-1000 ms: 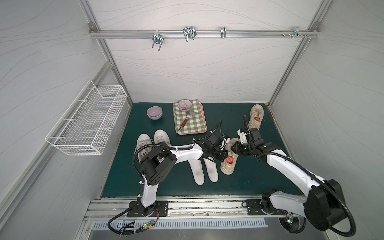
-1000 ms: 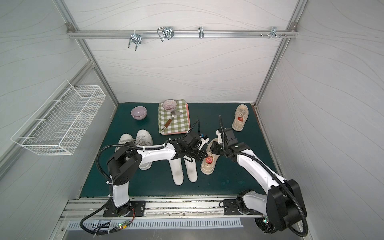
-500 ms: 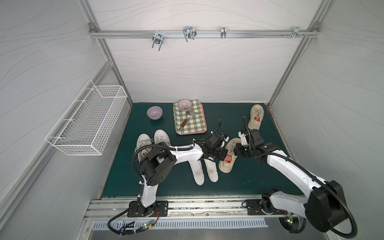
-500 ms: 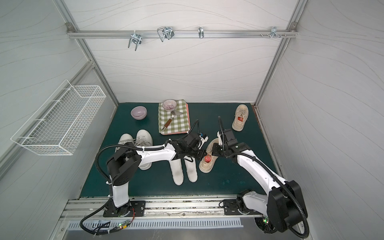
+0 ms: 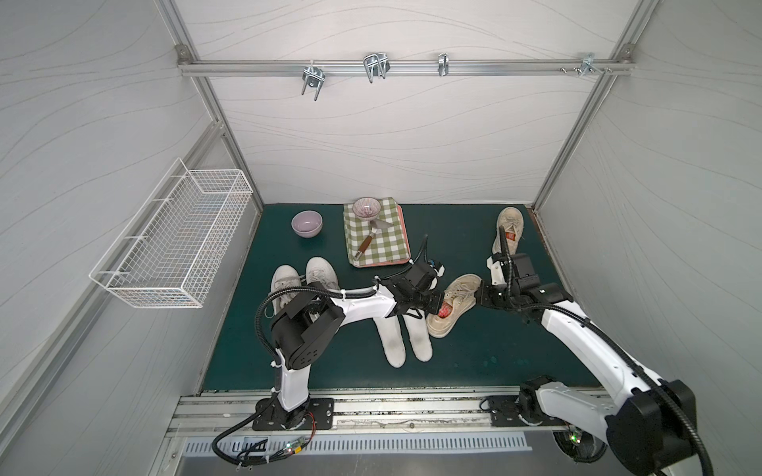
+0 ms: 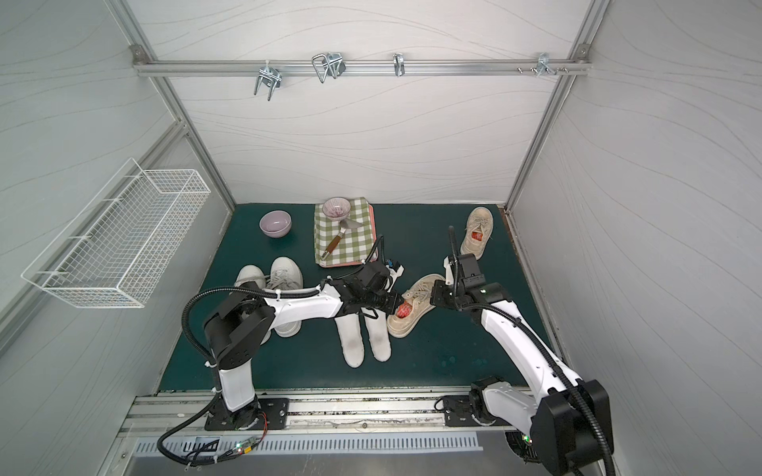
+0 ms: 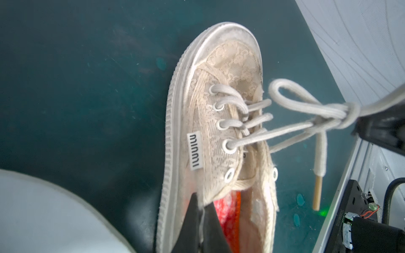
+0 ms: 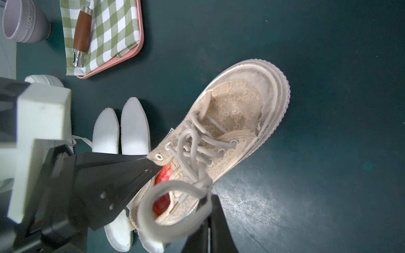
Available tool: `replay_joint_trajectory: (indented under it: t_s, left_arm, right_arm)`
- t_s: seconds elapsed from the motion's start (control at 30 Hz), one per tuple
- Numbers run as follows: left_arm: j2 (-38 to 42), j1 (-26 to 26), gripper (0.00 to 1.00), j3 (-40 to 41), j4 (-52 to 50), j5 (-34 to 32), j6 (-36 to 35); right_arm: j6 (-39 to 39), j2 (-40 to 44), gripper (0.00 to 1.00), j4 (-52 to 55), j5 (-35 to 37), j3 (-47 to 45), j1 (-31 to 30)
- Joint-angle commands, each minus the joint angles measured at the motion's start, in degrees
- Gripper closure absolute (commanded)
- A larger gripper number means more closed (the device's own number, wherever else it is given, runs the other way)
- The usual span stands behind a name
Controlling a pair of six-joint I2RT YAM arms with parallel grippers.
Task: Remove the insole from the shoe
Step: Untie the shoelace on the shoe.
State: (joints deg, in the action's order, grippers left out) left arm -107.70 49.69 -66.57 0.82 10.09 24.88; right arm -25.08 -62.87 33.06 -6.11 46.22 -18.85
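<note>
Our right gripper (image 5: pixel 478 297) has just shut on the lace (image 7: pixel 306 127) and our left gripper (image 7: pixel 200 203) pinches the shoe (image 7: pixel 219 109) by its edge, so we can hold it open, but the red insole (image 7: pixel 228 210) sits inside.

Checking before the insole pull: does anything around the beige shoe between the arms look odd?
Yes. The right gripper is shut on the lace bow, holding it stretched sideways off the beige shoe. The left gripper is shut on the collar edge, beside the red-printed insole.
</note>
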Motion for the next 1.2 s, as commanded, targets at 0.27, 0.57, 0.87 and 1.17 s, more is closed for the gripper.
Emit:
replay_joint_trajectory:
  t_s: [0.27, 0.57, 0.87, 1.17]
  left_arm:
    - [2.5, -1.6, 1.00, 1.1, 0.9, -3.7, 2.5]
    - [4.0, -2.1, 1.00, 3.0, 2.4, -3.9, 3.7]
    - [4.2, -2.2, 1.00, 4.0, 2.9, -4.7, 4.2]
    - [4.5, -2.5, 1.00, 4.5, 3.0, -4.4, 4.2]
  right_arm:
    - [-0.3, -0.1, 0.96, 0.9, -1.5, 1.9, 1.5]
    - [-1.7, -1.8, 0.93, 0.4, -4.7, 1.7, 5.6]
    - [-1.5, 0.8, 0.96, 2.5, 1.9, 3.7, 7.4]
    - [-1.8, 2.5, 1.00, 4.7, 4.8, 5.6, 10.2]
